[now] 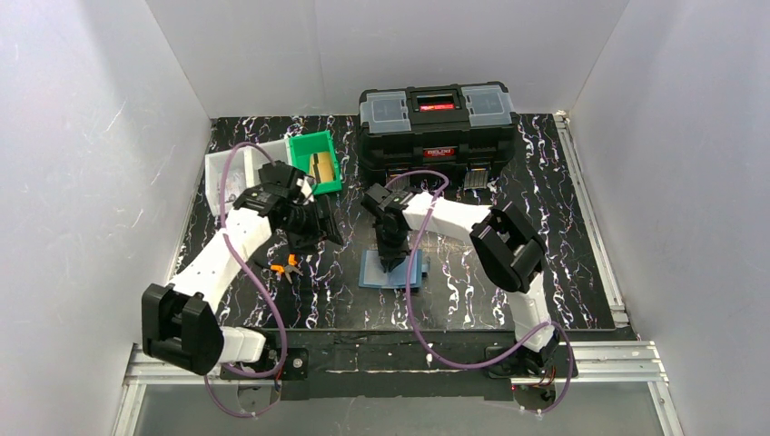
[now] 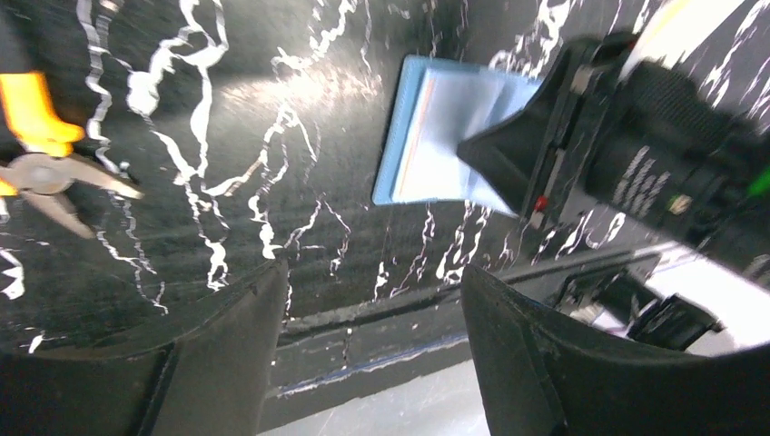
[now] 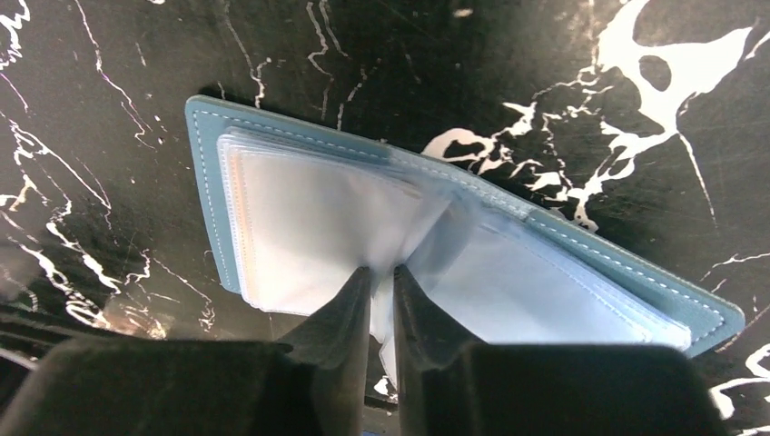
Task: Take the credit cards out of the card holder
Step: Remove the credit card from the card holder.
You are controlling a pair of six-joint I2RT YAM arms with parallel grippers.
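The card holder lies open on the black marbled table, teal-blue outside with pale clear sleeves inside. My right gripper points down at its middle fold, jaws nearly together, pinching one upright clear sleeve leaf between them. In the top view that gripper covers the card holder's centre. My left gripper hovers a little to the left, apart from it, open with nothing between its fingers; the card holder shows beyond it. No credit cards show in the sleeves; they are hidden or out of view.
Orange-handled pliers lie just below the left gripper. A green bin holding a tan flat item and a white container stand at the back left. A big black toolbox stands behind the card holder. White walls enclose the table.
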